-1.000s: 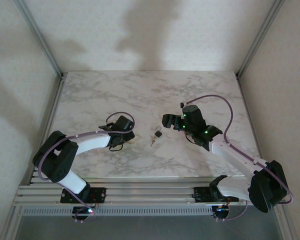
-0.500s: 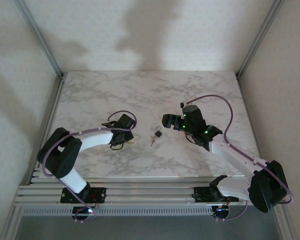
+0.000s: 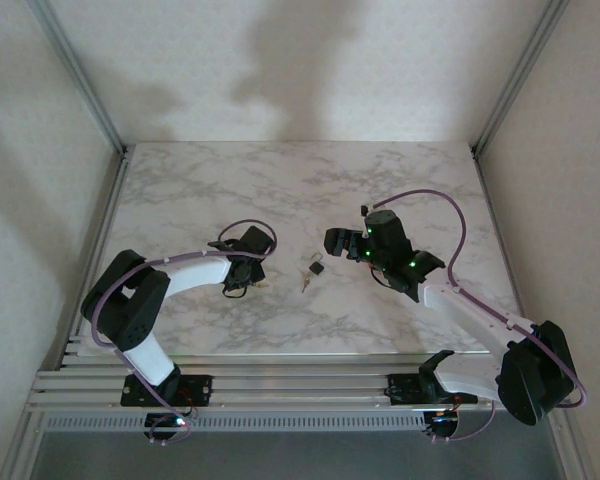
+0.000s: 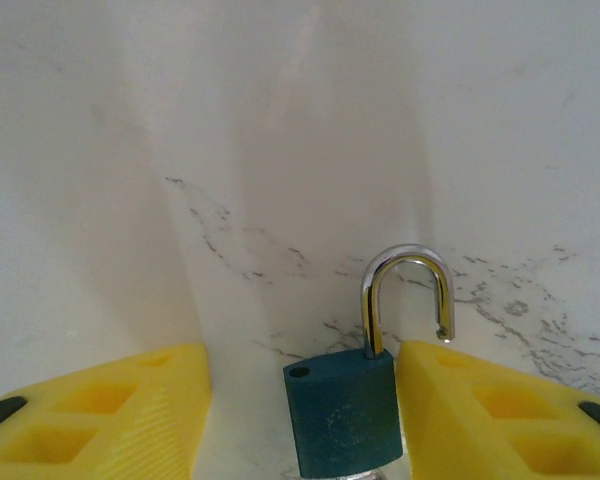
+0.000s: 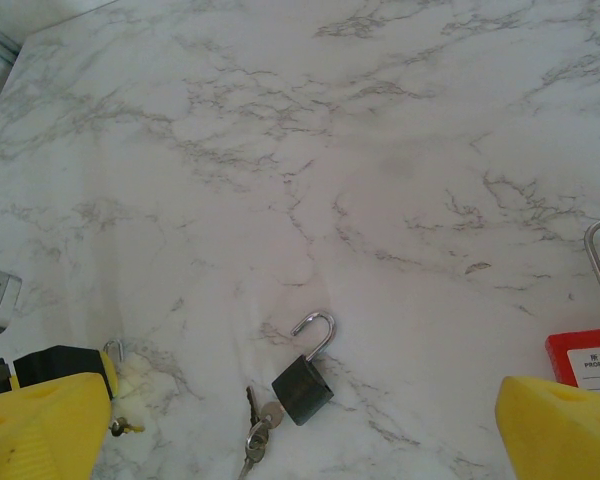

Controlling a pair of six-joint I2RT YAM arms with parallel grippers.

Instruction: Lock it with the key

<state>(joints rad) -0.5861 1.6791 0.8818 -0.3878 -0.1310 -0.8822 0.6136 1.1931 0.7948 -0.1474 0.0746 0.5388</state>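
White marble-veined worktop (image 3: 230,190) between pale walls, seen from above. The left gripper (image 3: 250,266) and the right gripper (image 3: 337,242) face each other. A dark padlock (image 3: 317,266) lies between them, its keys (image 3: 305,283) just beside it, nearer the left gripper.

Left wrist: a teal padlock (image 4: 340,420) stands between the yellow fingers (image 4: 100,410), against one finger and clear of the other. The gripper is parted and does not clamp it. The chrome shackle (image 4: 405,295) is swung open. A round stamp on the body is too faint to read.

Right wrist: the gripper is spread wide and holds nothing. The dark padlock lies ahead of its fingers, unlocked. A red padlock (image 5: 555,350) sits just beyond one fingertip, and its white label (image 5: 595,362) reads "PROPERTY" under small Chinese characters.
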